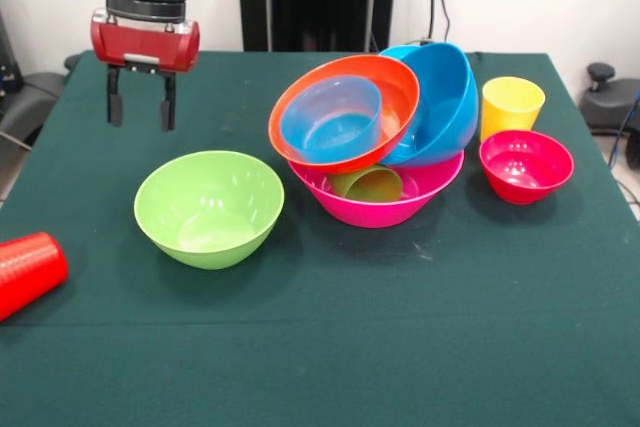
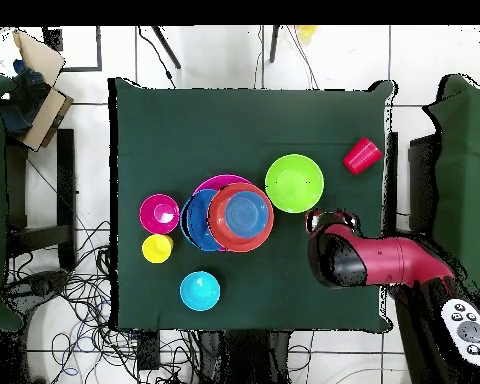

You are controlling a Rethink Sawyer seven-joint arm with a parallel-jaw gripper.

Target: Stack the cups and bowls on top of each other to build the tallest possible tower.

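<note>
The gripper (image 1: pixel 141 101) hangs above the surface (image 1: pixel 330 347) with its jaws fully open and nothing between them — free for a pick. In the front view it sits up behind the lime bowl (image 1: pixel 209 207), which stands upright and alone on the cloth, so that bowl looks like the likeliest next target.

The tower (image 1: pixel 375 132) stands mid-surface and leans. Its base is the pink bowl (image 1: pixel 385 205), upright on the cloth. A green cup (image 1: pixel 367 184) lies inside it, and that seems to be why the upper bowls cannot nest flat: the big blue bowl (image 1: pixel 445 97) and the orange bowl (image 1: pixel 345 112) are tipped up on edge, mouths facing the front camera, with the small clear-blue bowl (image 1: pixel 332 119) cradled in the orange one.

Loose pieces are scattered around the pile:
- the yellow cup (image 1: pixel 512 105), upright, just beside the tower
- the magenta bowl (image 1: pixel 525 165), in front of that cup
- the red cup (image 1: pixel 28 272), on its side near the surface's edge
- the cyan bowl (image 2: pixel 200 290), seen fully only from overhead, standing apart

Judging by that tilt, anything added on top risks sliding off — a gentle, centred release seems called for.
</note>
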